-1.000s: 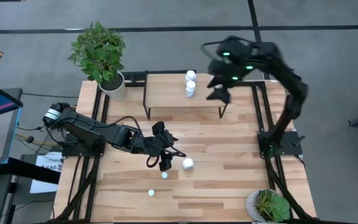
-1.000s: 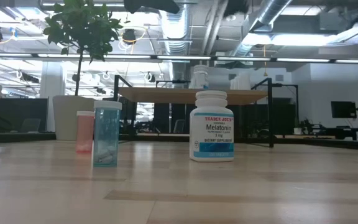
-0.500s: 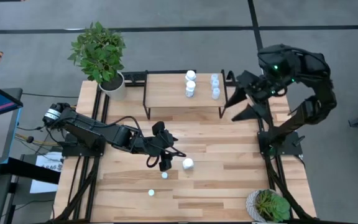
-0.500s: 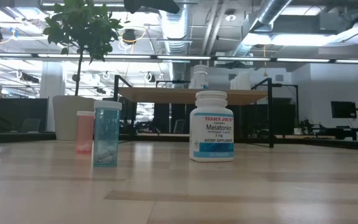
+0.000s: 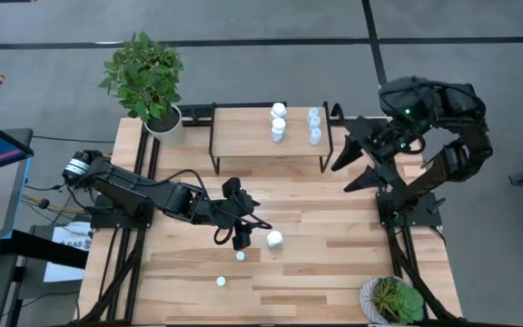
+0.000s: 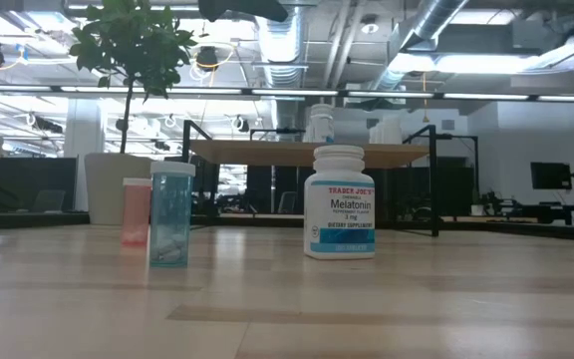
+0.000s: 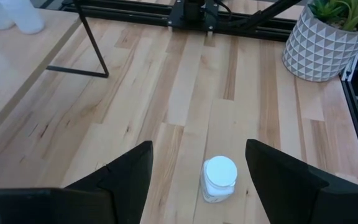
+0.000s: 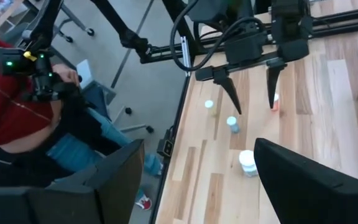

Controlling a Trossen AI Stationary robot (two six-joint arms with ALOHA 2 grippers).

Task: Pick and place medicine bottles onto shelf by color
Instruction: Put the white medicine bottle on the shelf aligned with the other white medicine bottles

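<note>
My left gripper (image 7: 197, 171) is spread wide, and well beyond my two dark fingers (image 7: 126, 171) stands a white bottle (image 7: 219, 179) with a round white cap, upright on the plank-top table (image 7: 166, 81). Neither finger touches it. Farther off, a thin black leg of the shelf (image 7: 79, 46) meets the wood, and a potted plant (image 7: 325, 34) in a patterned white pot sits near the table's corner.
</note>
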